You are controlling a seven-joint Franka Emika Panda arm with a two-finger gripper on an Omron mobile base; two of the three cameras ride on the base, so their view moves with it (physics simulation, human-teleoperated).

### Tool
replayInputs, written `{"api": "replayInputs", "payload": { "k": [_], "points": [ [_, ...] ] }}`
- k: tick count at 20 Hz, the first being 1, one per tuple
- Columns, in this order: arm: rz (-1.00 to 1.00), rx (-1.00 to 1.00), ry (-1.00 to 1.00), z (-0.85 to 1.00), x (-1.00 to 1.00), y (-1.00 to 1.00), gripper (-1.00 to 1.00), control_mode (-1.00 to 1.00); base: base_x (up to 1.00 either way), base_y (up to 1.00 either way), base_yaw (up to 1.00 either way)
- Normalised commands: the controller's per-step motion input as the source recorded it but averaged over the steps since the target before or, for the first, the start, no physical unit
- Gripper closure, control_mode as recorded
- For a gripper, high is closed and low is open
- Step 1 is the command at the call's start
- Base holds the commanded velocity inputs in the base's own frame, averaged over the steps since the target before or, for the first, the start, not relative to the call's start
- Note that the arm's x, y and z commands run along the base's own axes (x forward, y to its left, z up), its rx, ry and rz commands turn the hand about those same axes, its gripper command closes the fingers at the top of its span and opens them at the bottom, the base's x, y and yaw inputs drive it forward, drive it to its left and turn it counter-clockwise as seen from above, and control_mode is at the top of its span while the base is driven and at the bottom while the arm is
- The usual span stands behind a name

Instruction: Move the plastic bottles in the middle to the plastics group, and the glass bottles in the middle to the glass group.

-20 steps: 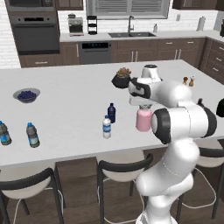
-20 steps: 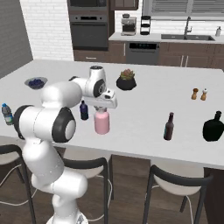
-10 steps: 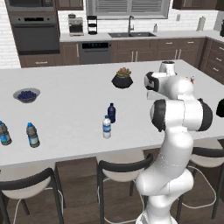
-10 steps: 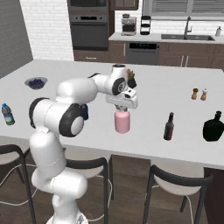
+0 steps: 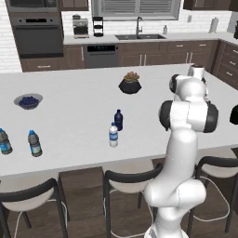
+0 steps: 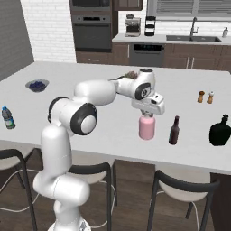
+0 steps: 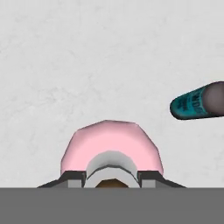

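My gripper (image 6: 148, 115) is shut on the neck of the squat pink glass bottle (image 6: 146, 128), which hangs upright with its base close to the counter. The slim dark brown bottle (image 6: 174, 131) stands just to its right. In the hand view the pink bottle (image 7: 111, 144) sits between my fingertips (image 7: 72, 177), and the brown bottle (image 7: 197, 103) shows a teal label. The clear blue-capped bottle (image 5: 113, 135) and the navy bottle (image 5: 118, 119) stand mid-counter. Two blue-capped water bottles (image 5: 34, 143) (image 5: 4, 142) stand at the far left.
A squat black bottle (image 6: 219, 131) stands right of the brown one. Salt and pepper shakers (image 6: 205, 97) sit further back. A potted plant (image 5: 130, 83) is mid-counter and a bowl of dark fruit (image 5: 28, 101) at the left. Stools line the front edge.
The arm has swung to the right with the pink bottle in its grip, from beside the navy and clear bottles to just left of the brown bottle.
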Motion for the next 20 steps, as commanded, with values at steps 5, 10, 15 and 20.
{"api": "replayInputs", "payload": {
  "k": [5, 10, 15, 20],
  "points": [
    [-0.08, 0.00, -0.06, 0.00, 0.06, -0.35, 1.00, -1.00, 0.00, 0.00, 0.00],
    [0.00, 0.01, -0.06, -0.02, -0.01, -0.01, 1.00, -1.00, 0.00, 0.00, 0.00],
    [-0.02, 0.00, 0.00, -0.18, -0.12, -0.15, 1.00, -1.00, 0.00, 0.00, 0.00],
    [-0.03, 0.00, -0.01, -0.23, -0.12, -0.09, 1.00, -1.00, 0.00, 0.00, 0.00]
  ]
}}
